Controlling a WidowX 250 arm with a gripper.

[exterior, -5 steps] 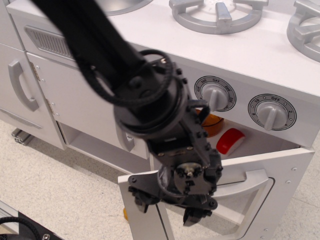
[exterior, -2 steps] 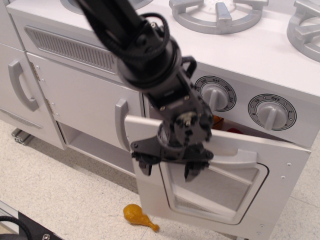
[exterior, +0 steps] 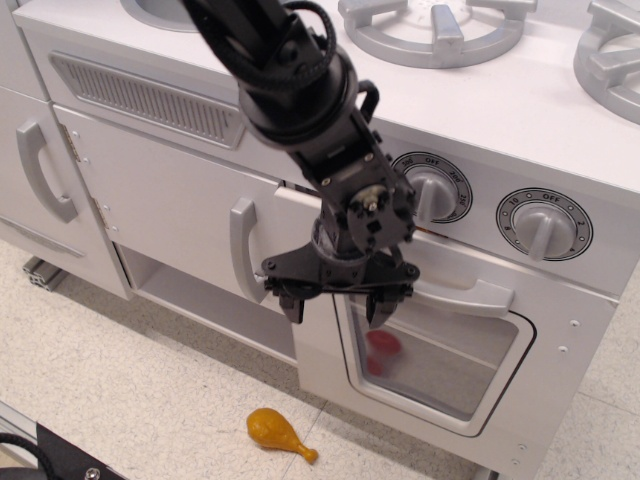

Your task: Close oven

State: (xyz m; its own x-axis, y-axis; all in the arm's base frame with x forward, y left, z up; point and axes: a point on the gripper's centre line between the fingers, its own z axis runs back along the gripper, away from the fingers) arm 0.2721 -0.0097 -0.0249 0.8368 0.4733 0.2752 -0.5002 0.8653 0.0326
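With the gripper (exterior: 335, 303) fingers spread apart against the oven (exterior: 440, 350) door at frame centre, we should push until flush.

White toy oven (exterior: 450, 330), lower right below two knobs; door upright, nearly shut; grey horizontal handle above rounded clear window.

Toy kitchen surroundings on a speckled floor

A yellow toy drumstick (exterior: 280, 434) lies on the floor (exterior: 120, 380). Two grey knobs (exterior: 434, 190) (exterior: 544, 224) sit under grey burner grates (exterior: 437, 27). Left are a cupboard door (exterior: 170, 200) with vertical handle (exterior: 240, 248), another handle (exterior: 40, 170), and a vent grille (exterior: 145, 100).
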